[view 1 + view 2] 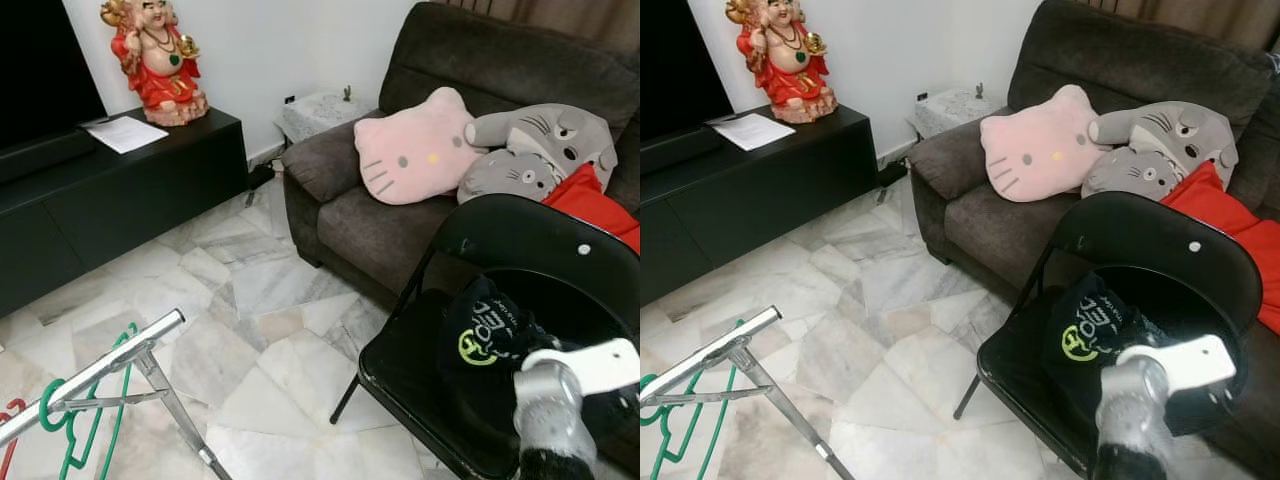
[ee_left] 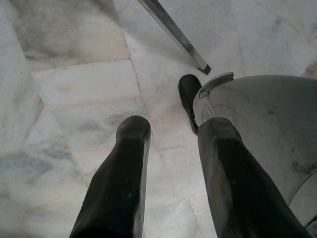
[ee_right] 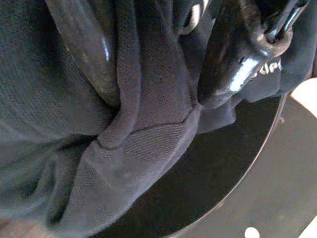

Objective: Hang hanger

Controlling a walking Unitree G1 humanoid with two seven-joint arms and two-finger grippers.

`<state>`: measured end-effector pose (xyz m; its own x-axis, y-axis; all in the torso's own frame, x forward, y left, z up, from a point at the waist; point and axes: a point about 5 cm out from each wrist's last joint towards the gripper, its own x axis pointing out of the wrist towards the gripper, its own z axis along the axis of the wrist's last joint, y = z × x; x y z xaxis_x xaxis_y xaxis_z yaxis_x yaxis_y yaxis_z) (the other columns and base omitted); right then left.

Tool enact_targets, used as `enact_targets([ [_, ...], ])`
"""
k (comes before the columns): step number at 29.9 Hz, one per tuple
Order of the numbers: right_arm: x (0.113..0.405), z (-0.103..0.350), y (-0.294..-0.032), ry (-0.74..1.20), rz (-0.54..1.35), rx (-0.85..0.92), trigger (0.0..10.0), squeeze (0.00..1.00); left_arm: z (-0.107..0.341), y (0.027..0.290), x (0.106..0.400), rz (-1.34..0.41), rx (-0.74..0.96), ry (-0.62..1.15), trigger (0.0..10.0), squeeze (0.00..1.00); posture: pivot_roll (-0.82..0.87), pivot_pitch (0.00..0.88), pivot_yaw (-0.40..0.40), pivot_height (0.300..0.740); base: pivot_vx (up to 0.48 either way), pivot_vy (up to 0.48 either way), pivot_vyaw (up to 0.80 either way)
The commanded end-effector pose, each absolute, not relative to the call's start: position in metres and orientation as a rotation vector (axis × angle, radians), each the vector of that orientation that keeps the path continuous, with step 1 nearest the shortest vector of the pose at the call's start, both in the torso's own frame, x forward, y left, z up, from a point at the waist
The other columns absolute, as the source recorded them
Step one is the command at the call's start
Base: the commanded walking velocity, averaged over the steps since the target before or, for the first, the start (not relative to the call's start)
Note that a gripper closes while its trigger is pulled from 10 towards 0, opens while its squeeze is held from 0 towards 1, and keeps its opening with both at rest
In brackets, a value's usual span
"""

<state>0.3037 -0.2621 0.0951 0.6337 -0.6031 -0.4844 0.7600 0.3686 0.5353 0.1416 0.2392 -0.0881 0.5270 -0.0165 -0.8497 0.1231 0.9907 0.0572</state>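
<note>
While the right arm (image 1: 548, 408) reaches down over the black folding chair (image 1: 520, 250) at about 4 o'clock in the head views, its gripper (image 3: 153, 74) is pressed into the dark garment (image 1: 490, 335) piled on the seat. Right wrist view: both black fingers (image 3: 84, 54) sit in the mesh fabric with a fold bunched between them, but the gripper is open over the garment. A thin dark hook-like piece (image 3: 280, 22) shows by one fingertip; cannot tell whether it is a hanger. Judgement: the reach is low and deep because the cloth is limp and would slip from a shallow pinch.

Task's thing: a green hanger (image 1: 90, 420) hangs from the metal drying rack (image 1: 95, 375) at 8 o'clock, hooked over the rail, with a red hanger (image 1: 8, 430) just beside it at the frame edge. The rack is well apart from the chair, across bare marble floor (image 1: 250, 350).

Left gripper (image 2: 168, 163): fingers set wide apart, nothing between them, pointed down at the floor near a rack leg (image 2: 173, 34). Idle.

Background: brown sofa (image 1: 400, 210) at 1 o'clock carrying a pink cat cushion (image 1: 415, 150), a grey plush toy (image 1: 540, 145) and red cloth (image 1: 600, 205); black cabinet (image 1: 120, 190) at 10 o'clock with a red figurine (image 1: 155, 60) and a sheet of paper (image 1: 125, 132).

Judgement: early stage; garment must be lifted off the chair and carried to the rack before anything is hung.
</note>
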Motion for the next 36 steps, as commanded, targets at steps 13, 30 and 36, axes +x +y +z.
enact_targets([
  [13, 0.314, 0.117, -0.275, 0.184, -0.828, 0.892, 10.0, 0.00, -0.088, 0.242, 0.140, -0.085, 0.132, 1.029, 10.0, 0.00, -0.01, 0.046, -0.005, 0.740, 0.000, 0.000, 0.00],
  [30, 0.357, 0.129, -0.253, 0.247, -0.577, 0.762, 10.0, 0.00, -0.088, 0.241, 0.141, -0.087, 0.131, 1.032, 10.0, 0.00, -0.01, 0.052, -0.001, 0.740, 0.000, 0.000, 0.00],
  [36, 0.342, 0.092, -0.253, 0.374, -0.632, 0.758, 10.0, 0.00, -0.089, 0.240, 0.141, -0.092, 0.126, 1.035, 10.0, 0.00, -0.01, 0.055, -0.001, 0.740, 0.000, 0.000, 0.00],
])
